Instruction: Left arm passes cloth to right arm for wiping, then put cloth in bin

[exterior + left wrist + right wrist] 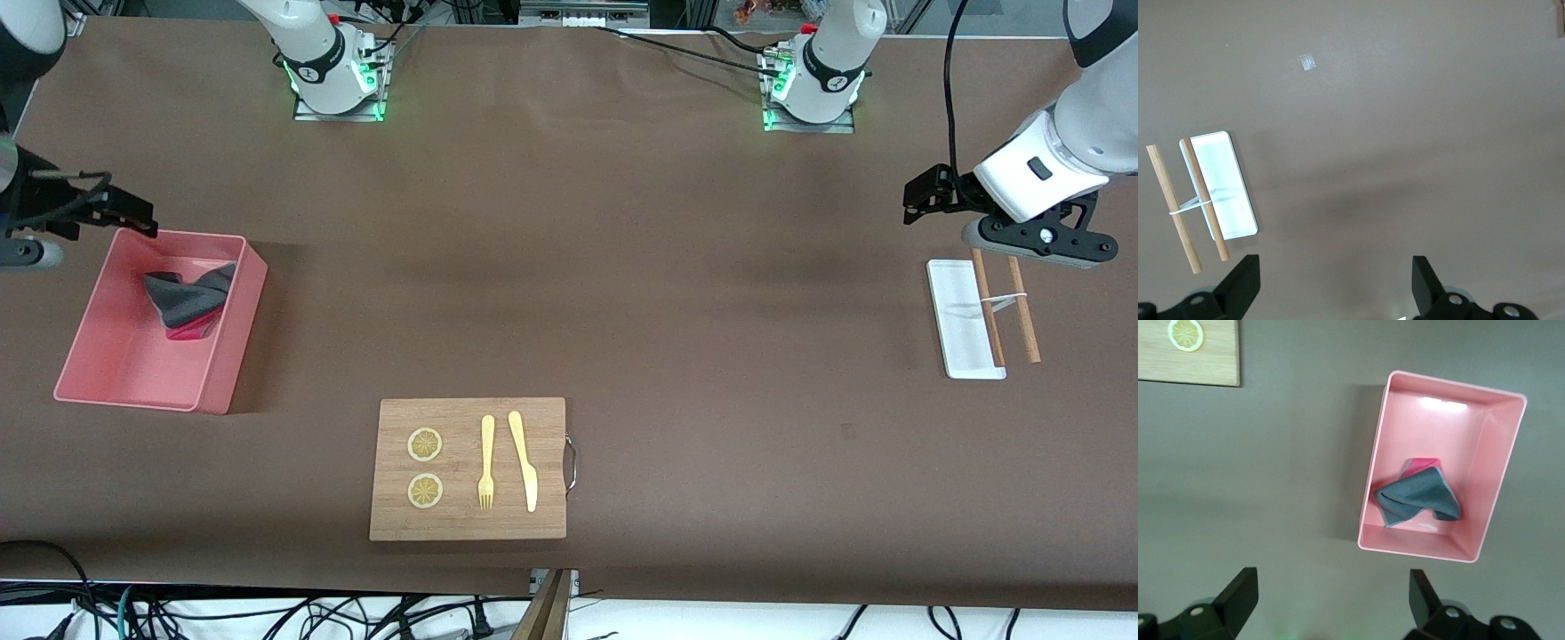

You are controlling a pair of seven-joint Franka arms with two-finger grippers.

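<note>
Right arm's black two-finger gripper [1328, 603] spread wide, empty, raised just outside the pink rectangular plastic bin [76, 351]; crumpled grey-and-red cloth [188, 300] inside. Left arm's black gripper [1335, 283] wide too, above bare brown tabletop beside the white rectangular tray [956, 307].

Both arms were white with black joint bands; the right arm [311, 49] and the left arm [831, 53] rose from bases lit green (each on a small metal plate). Black cables trailed from both bases. The left gripper [1336, 283] and the right gripper [1331, 600] were black, with wedge-shaped fingers [1241, 283] and pale screws on their mounts.
</note>
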